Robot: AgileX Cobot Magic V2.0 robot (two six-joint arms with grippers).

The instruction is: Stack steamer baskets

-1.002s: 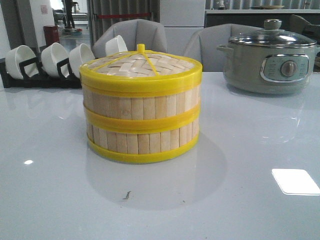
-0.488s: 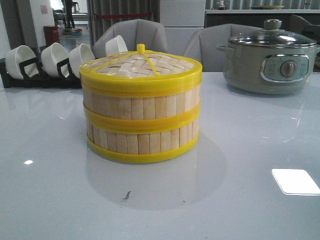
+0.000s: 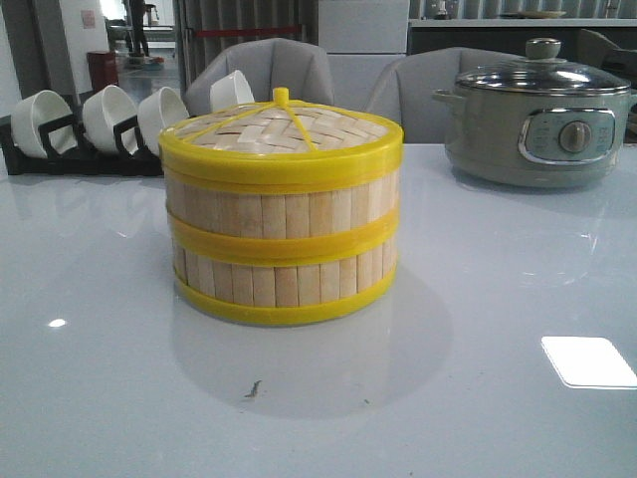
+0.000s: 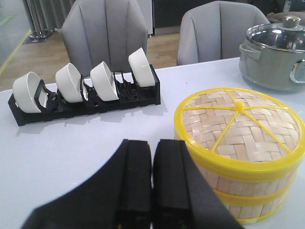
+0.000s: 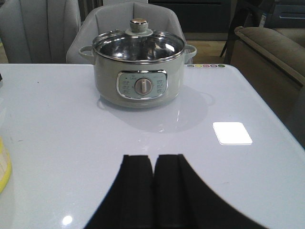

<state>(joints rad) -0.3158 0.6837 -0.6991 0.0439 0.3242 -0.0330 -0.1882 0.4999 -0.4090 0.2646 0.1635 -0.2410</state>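
Two steamer baskets stand one on the other in the middle of the table: the upper basket (image 3: 284,211) sits on the lower basket (image 3: 284,282). A flat woven lid (image 3: 282,132) with a yellow rim and knob covers the top. The stack also shows in the left wrist view (image 4: 248,186), with the lid (image 4: 240,125) on it. My left gripper (image 4: 153,143) is shut and empty, just left of the stack and apart from it. My right gripper (image 5: 155,157) is shut and empty over bare table. A yellow rim edge (image 5: 4,169) shows at the side of the right wrist view.
A grey electric pot (image 3: 537,115) with a glass lid stands at the back right, also in the right wrist view (image 5: 138,71). A black rack (image 3: 80,149) with several white bowls (image 3: 107,115) stands at the back left. Grey chairs stand behind the table.
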